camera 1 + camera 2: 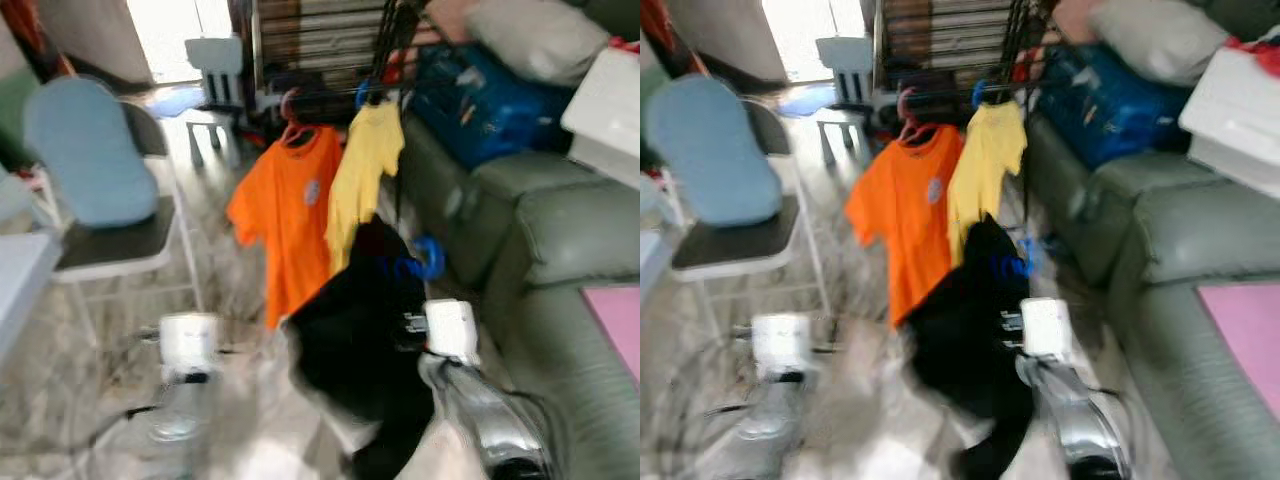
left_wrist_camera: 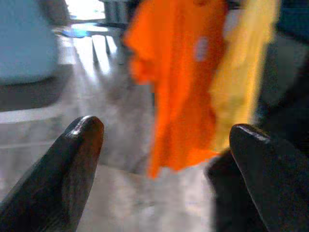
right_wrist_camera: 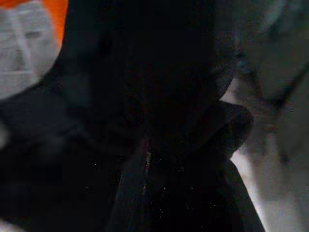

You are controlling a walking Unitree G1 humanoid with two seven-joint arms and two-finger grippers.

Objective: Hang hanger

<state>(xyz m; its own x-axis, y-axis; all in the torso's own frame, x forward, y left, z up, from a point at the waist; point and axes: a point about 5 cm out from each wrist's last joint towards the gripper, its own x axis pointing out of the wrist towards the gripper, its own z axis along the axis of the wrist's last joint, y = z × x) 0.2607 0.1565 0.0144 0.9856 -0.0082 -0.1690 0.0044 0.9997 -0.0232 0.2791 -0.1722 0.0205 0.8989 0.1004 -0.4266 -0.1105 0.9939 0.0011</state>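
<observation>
Right hand (image 1: 405, 300) carrying black garment (image 1: 355, 350) on blue hanger (image 1: 425, 260).

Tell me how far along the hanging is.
Done: orange shirt and yellow shirt hang on the rack rail. In hand: the right arm carries a black garment on a blue hanger, below the rail. Left: hooking it on.

Three garments are in view — an orange shirt (image 1: 290, 215), a yellow shirt (image 1: 365, 165) and a black garment (image 1: 360, 350). Three hanger hooks can be made out: one pink (image 1: 290, 115), two blue (image 1: 365, 95) (image 1: 428, 258). Two chairs — a folding chair with a blue cushion (image 1: 95, 190) and a small white chair (image 1: 213, 85) — one green sofa (image 1: 520, 240), and two robot arms.
</observation>
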